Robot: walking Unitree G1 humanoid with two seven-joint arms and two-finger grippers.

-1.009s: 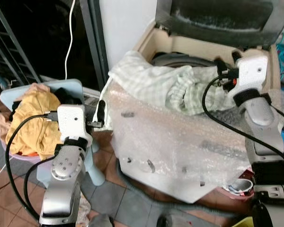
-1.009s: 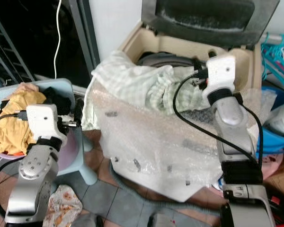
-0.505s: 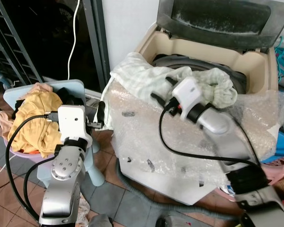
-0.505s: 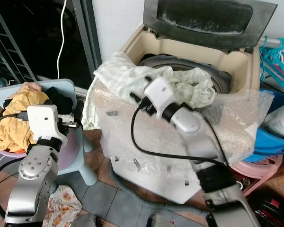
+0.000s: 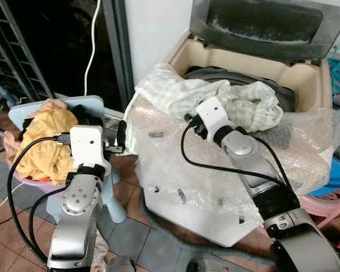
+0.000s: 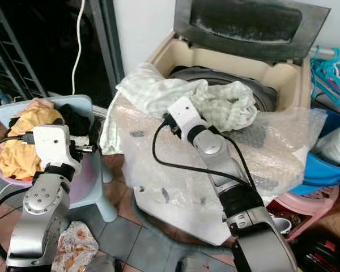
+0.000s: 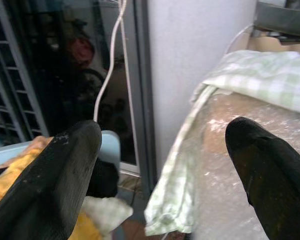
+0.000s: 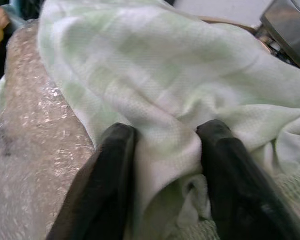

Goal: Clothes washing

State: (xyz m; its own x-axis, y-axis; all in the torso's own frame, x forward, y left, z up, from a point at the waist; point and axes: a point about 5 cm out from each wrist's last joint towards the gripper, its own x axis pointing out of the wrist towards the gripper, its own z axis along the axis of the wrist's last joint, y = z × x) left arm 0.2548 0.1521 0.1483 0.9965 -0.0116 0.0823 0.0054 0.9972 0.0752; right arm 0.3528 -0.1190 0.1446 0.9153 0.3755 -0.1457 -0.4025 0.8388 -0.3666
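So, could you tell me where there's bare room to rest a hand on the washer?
The bubble-wrapped front edge, left of the right gripper, is bare. The back left corner is crowded by the green checked cloth, pinched between that gripper's fingers, and the drum holds cloth too.

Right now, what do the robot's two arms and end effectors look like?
Both arms are silver metal with round joints, each ending in a white boxy wrist housing and looping black cables. The left end effector and right end effector each have two long, rounded black fingers.
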